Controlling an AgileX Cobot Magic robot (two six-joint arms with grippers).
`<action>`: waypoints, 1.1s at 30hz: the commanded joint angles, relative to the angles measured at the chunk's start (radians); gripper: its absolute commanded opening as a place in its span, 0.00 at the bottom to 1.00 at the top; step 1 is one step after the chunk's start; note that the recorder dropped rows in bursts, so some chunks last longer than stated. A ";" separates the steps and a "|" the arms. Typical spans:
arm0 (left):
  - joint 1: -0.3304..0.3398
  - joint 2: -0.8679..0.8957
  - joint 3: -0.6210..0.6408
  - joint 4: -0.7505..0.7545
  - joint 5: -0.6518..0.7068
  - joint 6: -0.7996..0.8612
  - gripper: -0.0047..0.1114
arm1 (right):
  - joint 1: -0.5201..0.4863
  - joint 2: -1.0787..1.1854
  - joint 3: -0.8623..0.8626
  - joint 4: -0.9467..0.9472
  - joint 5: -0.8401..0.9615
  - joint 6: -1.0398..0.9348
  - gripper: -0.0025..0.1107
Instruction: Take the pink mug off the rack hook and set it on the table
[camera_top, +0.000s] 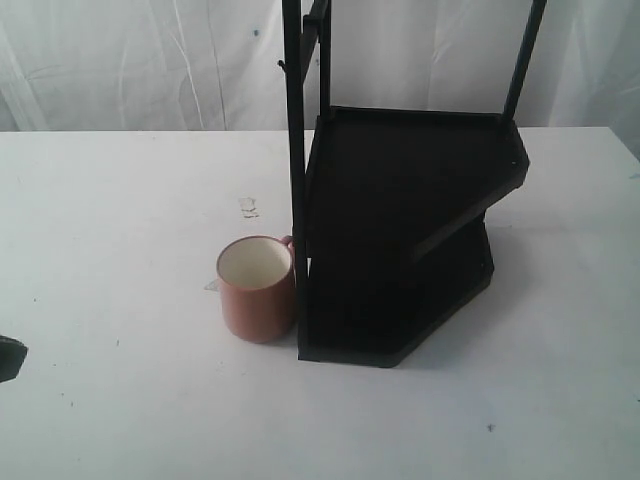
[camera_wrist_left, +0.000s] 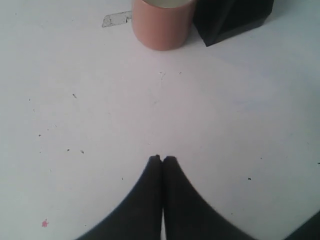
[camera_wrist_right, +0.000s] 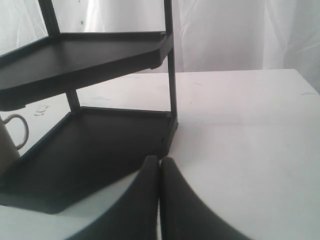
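Note:
The pink mug stands upright on the white table, its handle against the rack's upright bar. The left wrist view shows the mug well ahead of my left gripper, which is shut and empty above bare tabletop. Only a dark bit of the left gripper shows at the exterior view's left edge. The rack hook sticks out bare high on the bar. My right gripper is shut and empty near the rack's lower shelf, with the mug's handle at the frame edge.
The black two-shelf rack stands in the middle of the table, right of the mug. A scrap of clear tape lies behind the mug. White cloth hangs behind the table. My right gripper does not show in the exterior view.

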 joint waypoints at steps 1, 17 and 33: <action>-0.005 -0.011 0.006 -0.002 0.015 -0.006 0.04 | -0.003 -0.004 0.005 -0.011 0.002 -0.002 0.02; -0.005 -0.105 0.096 -0.002 -0.519 0.167 0.04 | -0.003 -0.004 0.005 -0.008 0.002 -0.002 0.02; 0.204 -0.641 0.537 -0.002 -0.506 0.148 0.04 | -0.003 -0.004 0.005 -0.010 0.002 -0.002 0.02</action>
